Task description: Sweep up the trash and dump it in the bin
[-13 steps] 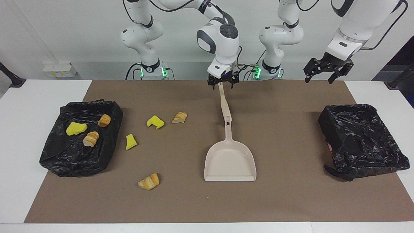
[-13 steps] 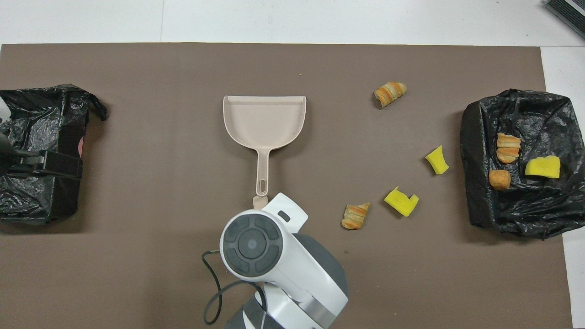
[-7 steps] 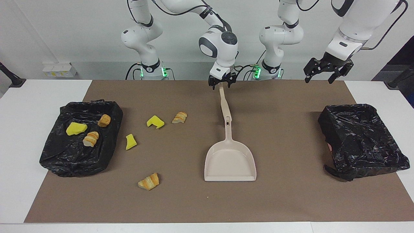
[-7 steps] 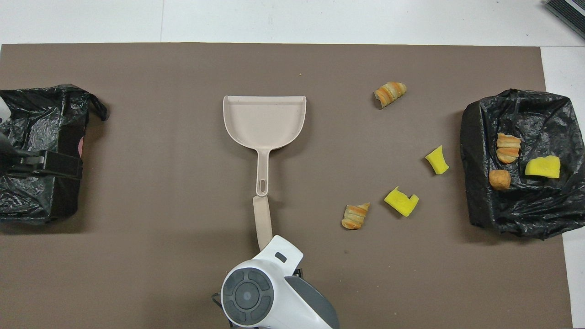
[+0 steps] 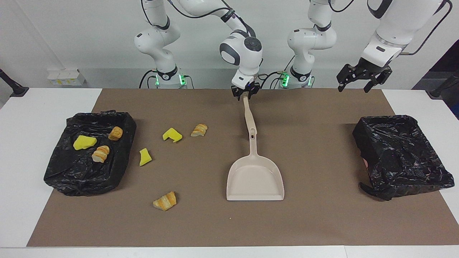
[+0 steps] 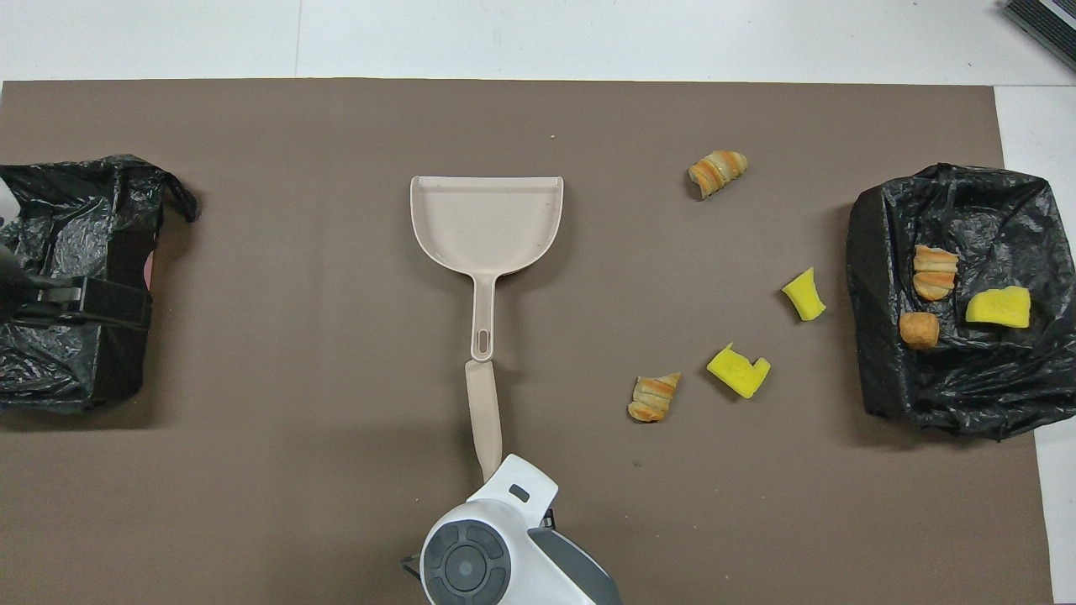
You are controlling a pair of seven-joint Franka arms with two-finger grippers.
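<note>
The beige dustpan [image 5: 255,179] lies flat mid-mat, its long handle [image 5: 248,114] pointing toward the robots. My right gripper [image 5: 245,96] is closing on the handle's tip; in the overhead view its wrist [image 6: 496,538] hides the fingers. Loose trash lies on the mat toward the right arm's end: two yellow sponge chunks [image 5: 172,134] [image 5: 145,157] and two bread pieces [image 5: 199,130] [image 5: 165,201]. The black-lined bin [image 5: 61,172] there holds a sponge chunk [image 5: 84,142] and two bread pieces [image 5: 115,133] [image 5: 100,153]. My left gripper [image 5: 353,89] waits open in the air.
A second black-lined bin [image 5: 401,154] sits at the left arm's end of the brown mat [image 5: 322,222], below the waiting left gripper. White tabletop [image 5: 21,118] borders the mat on each side.
The right gripper came down and back to the dustpan handle's tip and is closing its fingers on it. The dustpan, the trash and the left arm stayed put.
</note>
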